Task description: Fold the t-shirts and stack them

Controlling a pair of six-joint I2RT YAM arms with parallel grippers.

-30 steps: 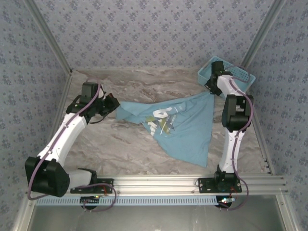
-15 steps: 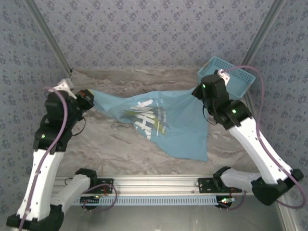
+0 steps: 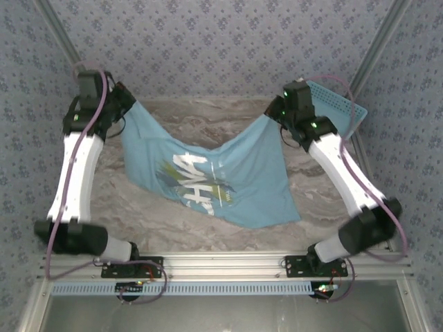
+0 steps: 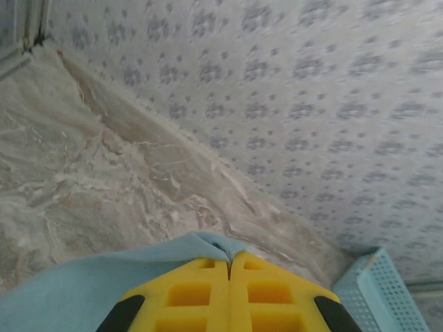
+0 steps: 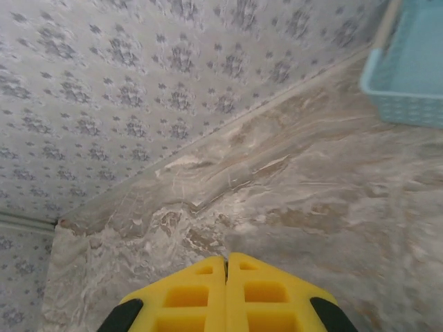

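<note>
Top external shows the t-shirt (image 3: 208, 173) slung between left hand (image 3: 130, 104) and right hand (image 3: 271, 116), both clamped on it.

T-shirt (image 3: 208, 173): soft matt cloth, creased, chest printed.
Table top (image 3: 131, 214): marble-look, smooth, faint sheen.
Basket (image 3: 344, 104): perforated plastic, satin.
Walls (image 3: 208, 41): patterned paper-like covering, matt.
Front rail (image 3: 228, 263): grooved bare metal, brushed.
Left gripper (image 4: 229, 261) fingers (image 4: 187, 294): yellow moulded plastic, matt.
Arm shells (image 3: 76, 173): white glossy plastic.
</note>
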